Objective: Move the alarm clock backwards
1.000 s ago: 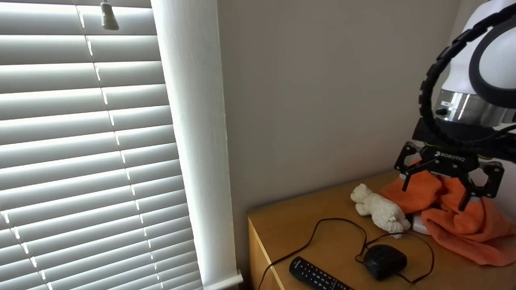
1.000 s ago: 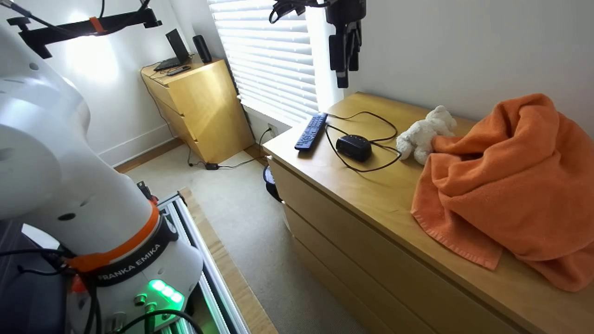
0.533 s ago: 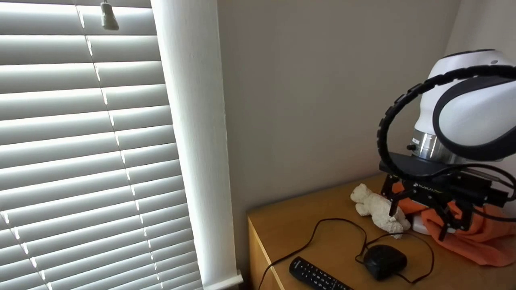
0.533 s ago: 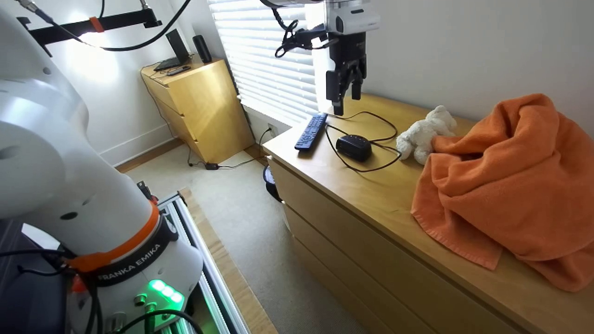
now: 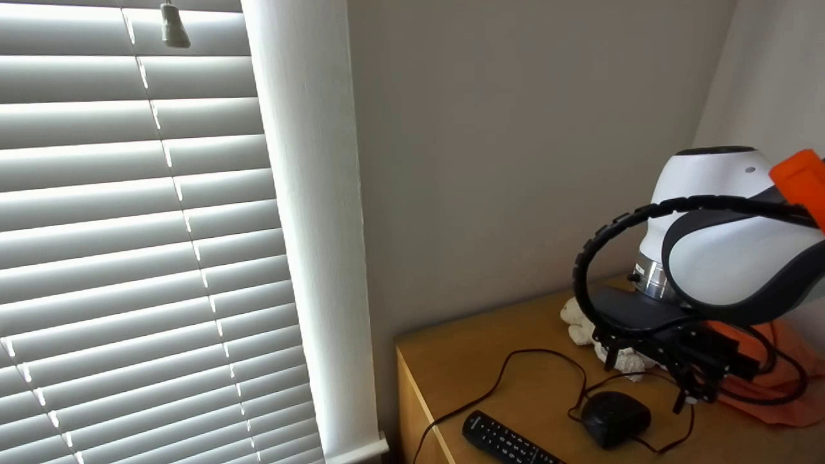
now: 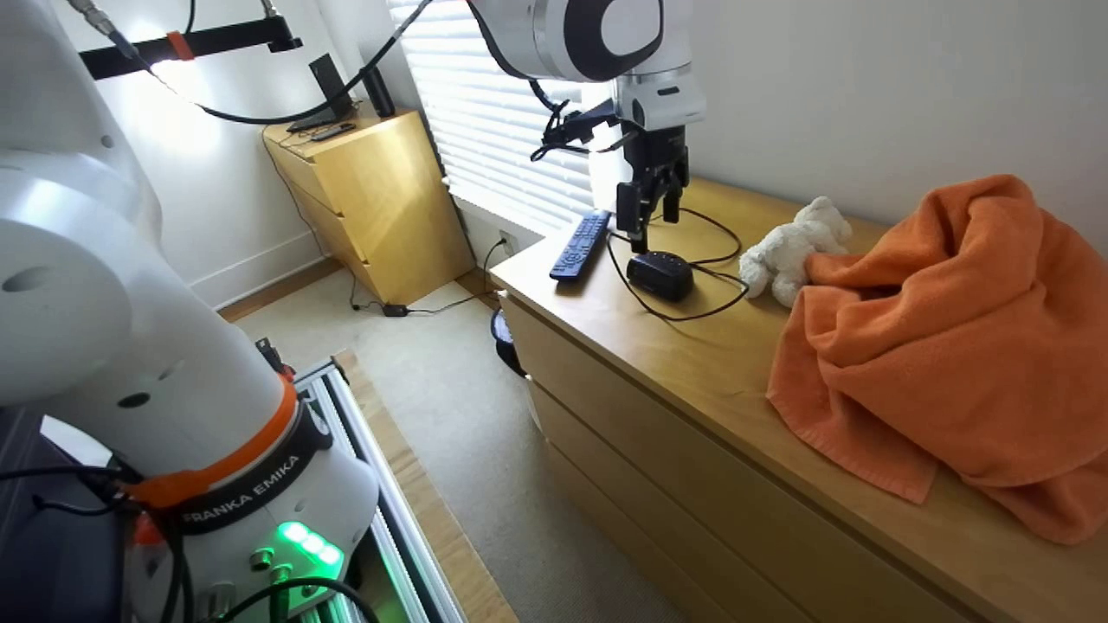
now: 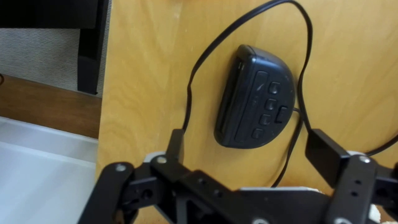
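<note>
The alarm clock (image 5: 614, 419) is a small black rounded thing on the wooden dresser top. It also shows in an exterior view (image 6: 660, 276) and in the wrist view (image 7: 256, 99), where its row of buttons faces up. Its thin black cord (image 7: 307, 40) loops around it. My gripper (image 5: 644, 388) is open and empty, above the dresser close to the clock, pointing down. It also shows in an exterior view (image 6: 654, 232). In the wrist view the open fingers (image 7: 245, 133) stand wide to either side of the clock's near end, with no visible contact.
A black remote (image 6: 582, 246) lies near the dresser's end, beside the clock. A white plush toy (image 6: 795, 247) and a heaped orange towel (image 6: 952, 346) lie on the clock's other side. The dresser top (image 6: 736, 363) has a front edge, and a wall stands behind.
My gripper has come down from high above the dresser and shifted toward the clock, staying open. The clock, cord, remote, plush toy and towel have not moved.
</note>
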